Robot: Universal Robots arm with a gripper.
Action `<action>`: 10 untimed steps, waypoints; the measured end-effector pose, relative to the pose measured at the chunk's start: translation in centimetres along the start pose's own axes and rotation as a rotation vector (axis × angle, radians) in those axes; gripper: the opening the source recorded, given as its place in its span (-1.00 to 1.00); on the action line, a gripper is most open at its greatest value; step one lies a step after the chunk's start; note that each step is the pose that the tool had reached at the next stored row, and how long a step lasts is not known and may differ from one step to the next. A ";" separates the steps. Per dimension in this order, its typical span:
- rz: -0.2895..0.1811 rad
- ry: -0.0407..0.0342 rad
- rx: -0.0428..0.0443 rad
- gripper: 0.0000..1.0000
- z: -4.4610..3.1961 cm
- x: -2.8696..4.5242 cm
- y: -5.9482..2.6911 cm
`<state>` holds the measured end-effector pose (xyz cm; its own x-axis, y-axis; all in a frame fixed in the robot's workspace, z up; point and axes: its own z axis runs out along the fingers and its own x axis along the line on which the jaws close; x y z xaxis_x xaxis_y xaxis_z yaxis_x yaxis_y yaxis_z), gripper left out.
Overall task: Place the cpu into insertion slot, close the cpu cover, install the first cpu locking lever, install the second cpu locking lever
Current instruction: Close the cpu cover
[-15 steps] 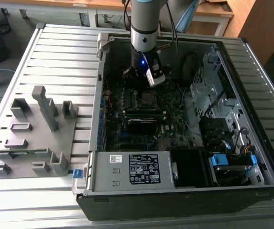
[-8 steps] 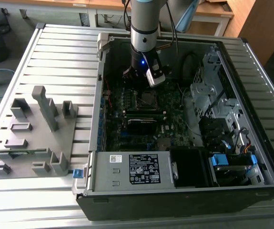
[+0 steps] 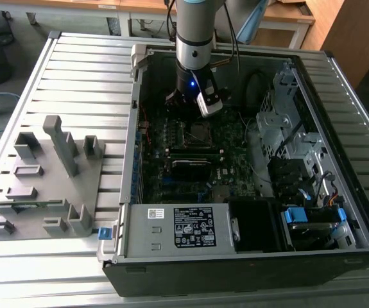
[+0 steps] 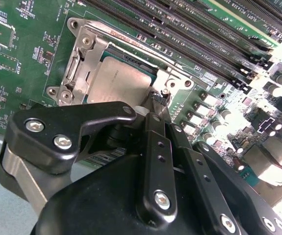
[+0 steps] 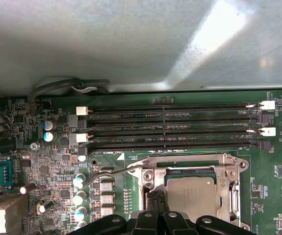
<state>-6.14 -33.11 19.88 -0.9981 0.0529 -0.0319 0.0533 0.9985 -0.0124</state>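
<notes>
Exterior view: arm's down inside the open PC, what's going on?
A robot arm is working on the motherboard inside the open PC case. The cpu sits in the insertion slot, and the cpu cover appears to be folded down around it. The gripper is low at one corner of the socket. In the first wrist view a locking lever sticks out sideways from the socket and looks unlatched.
</notes>
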 end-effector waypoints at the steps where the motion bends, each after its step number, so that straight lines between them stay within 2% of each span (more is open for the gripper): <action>1: 0.000 -0.0001 -0.0003 -0.80 -0.02 0.00 0.00; 10: 0.000 0.0000 0.0000 -0.80 -0.91 -0.03 -0.01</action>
<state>-6.15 -33.11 20.79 -0.9981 0.0529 -0.0319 0.0534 0.9985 -0.0124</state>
